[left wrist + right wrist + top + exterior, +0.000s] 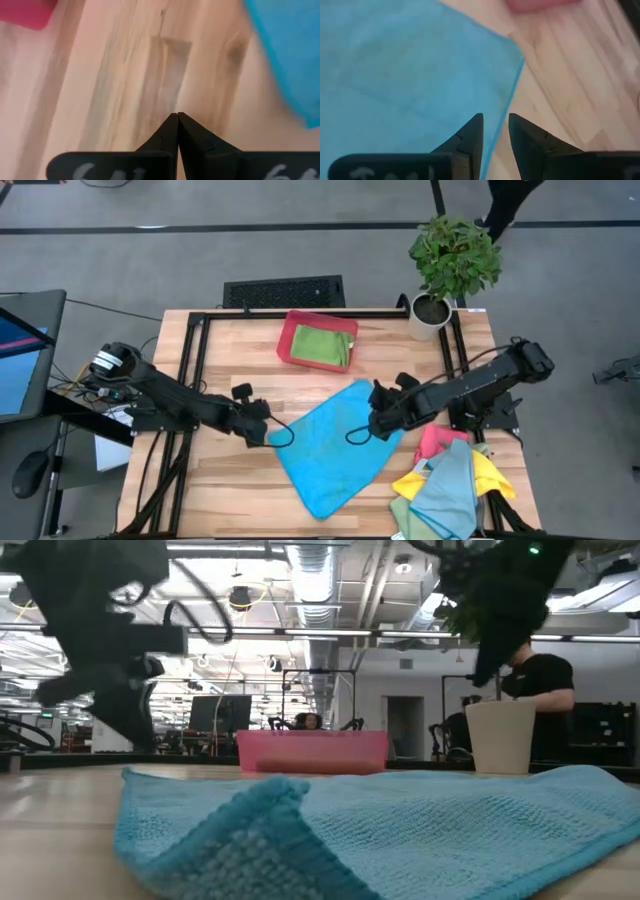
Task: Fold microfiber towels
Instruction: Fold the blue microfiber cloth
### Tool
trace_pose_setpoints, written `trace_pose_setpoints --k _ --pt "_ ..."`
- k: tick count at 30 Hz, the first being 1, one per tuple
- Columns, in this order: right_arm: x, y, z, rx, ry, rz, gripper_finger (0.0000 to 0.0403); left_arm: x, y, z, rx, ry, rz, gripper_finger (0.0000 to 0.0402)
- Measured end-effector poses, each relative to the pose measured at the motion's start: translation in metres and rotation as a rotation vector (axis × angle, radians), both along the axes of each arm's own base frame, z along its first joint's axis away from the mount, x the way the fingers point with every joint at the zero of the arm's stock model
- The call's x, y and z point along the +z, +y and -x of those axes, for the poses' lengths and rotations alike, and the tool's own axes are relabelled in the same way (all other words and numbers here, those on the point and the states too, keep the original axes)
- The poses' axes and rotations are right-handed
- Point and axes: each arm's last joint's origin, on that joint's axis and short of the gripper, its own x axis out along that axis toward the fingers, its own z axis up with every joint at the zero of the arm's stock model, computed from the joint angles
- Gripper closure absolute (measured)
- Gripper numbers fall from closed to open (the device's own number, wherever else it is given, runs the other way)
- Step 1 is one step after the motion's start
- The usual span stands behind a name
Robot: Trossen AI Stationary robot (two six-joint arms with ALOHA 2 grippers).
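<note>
Wooden bench [230, 480] seen from above, edges partly masked by black frame. Blue towel [335, 445] spread flat at bench centre; near side cut off in low view. Red tray [290, 340] set behind blue towel, green towel [322, 346] folded inside. Towel heap [450, 480] right of blue towel, lower part cropped. Left pincer [262, 428] just left of blue towel, pressed together, empty. Right pincer [372, 426] over blue towel's right edge, slightly parted, nothing pinched.

Light blue towel [335, 445] spread flat mid-table, green towel [322, 346] folded, others [450, 480] heaped — table's corner.
</note>
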Motion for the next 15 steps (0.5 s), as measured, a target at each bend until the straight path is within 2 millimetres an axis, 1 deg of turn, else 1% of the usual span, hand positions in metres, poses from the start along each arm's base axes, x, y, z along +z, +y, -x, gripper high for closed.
trace_pose_setpoints --k 2,5,7,10,15 --pt "-0.006 0.005 0.005 -0.003 0.012 0.001 0.0285 0.011 -0.006 -0.001 -0.005 -0.07 0.065 0.0401" --pt "-0.013 0.011 0.01 -0.003 0.011 0.003 0.0285 0.032 -0.019 0.0 0.008 -0.204 0.117 0.0401" --pt "-0.016 0.013 0.013 0.002 0.007 0.005 0.0285 0.038 -0.029 -0.002 -0.017 -0.28 0.153 0.0401" --pt "-0.019 0.016 0.012 0.01 -0.012 -0.002 0.0285 0.032 -0.04 -0.01 -0.067 -0.296 0.233 0.0401" --pt "-0.018 0.019 0.011 0.02 -0.044 -0.002 0.0285 0.007 -0.05 -0.027 -0.12 -0.262 0.267 0.0401"
